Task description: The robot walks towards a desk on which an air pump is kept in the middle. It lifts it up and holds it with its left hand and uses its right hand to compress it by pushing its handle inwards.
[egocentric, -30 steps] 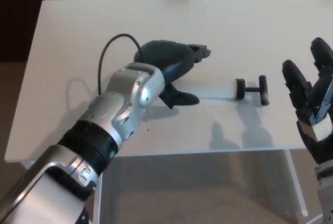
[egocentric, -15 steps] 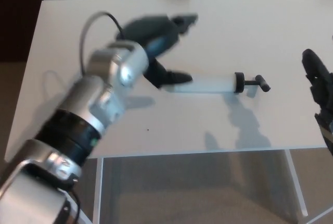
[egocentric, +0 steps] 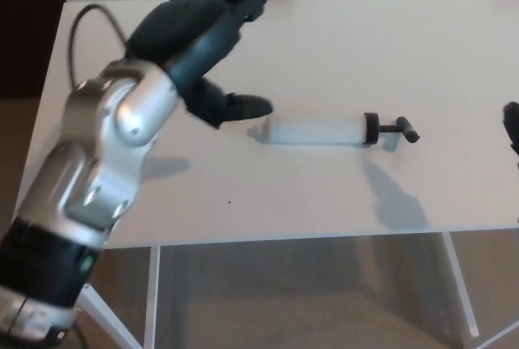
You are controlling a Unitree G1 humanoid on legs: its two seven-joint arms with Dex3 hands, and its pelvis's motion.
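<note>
One silver robot arm point(egocentric: 89, 178) fills the near left, rising from the bottom corner toward the far side of a white desk point(egocentric: 324, 49). Its black left hand point(egocentric: 203, 32) is raised above the desk with fingers spread apart, the thumb point(egocentric: 235, 107) pointing right, holding nothing. Just right of the thumb, close to it but seemingly apart, the air pump point(egocentric: 312, 131) lies on its side near the desk's middle, its pale cylinder running left to right. A black T-shaped handle point(egocentric: 399, 131) sticks out at the pump's right end. At the right edge, only a sliver of the right hand point(egocentric: 512, 126) shows; its fingers cannot be made out.
</note>
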